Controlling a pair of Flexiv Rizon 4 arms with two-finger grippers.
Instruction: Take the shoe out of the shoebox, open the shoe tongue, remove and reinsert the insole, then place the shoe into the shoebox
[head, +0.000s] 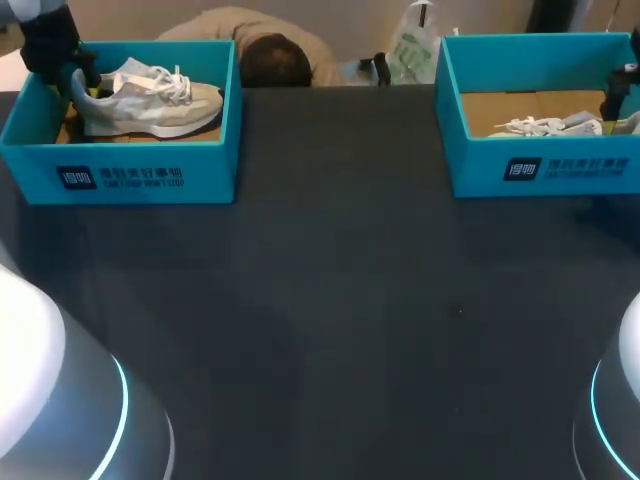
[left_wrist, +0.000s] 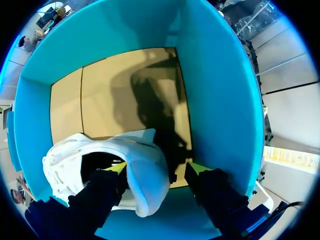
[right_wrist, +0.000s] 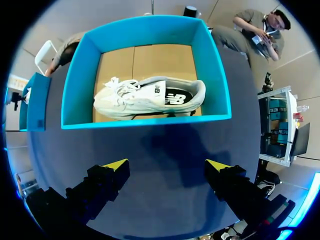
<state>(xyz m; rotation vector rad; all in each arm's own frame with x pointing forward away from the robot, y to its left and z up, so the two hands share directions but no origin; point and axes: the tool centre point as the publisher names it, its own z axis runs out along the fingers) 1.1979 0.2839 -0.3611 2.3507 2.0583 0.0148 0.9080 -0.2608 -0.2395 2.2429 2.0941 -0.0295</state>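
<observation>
Shoe: white-and-grey laced sneaker (head: 150, 103) inside teal cardboard shoebox (head: 212, 170).
Left gripper (left_wrist: 156, 168): spread astride heel, seemingly not pinching.
Right gripper (right_wrist: 167, 165): spread.

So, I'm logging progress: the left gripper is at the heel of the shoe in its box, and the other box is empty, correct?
Not empty: the right wrist view shows a white shoe lying in the right shoebox. The left gripper is indeed at the left shoe's heel in the left shoebox.
</observation>
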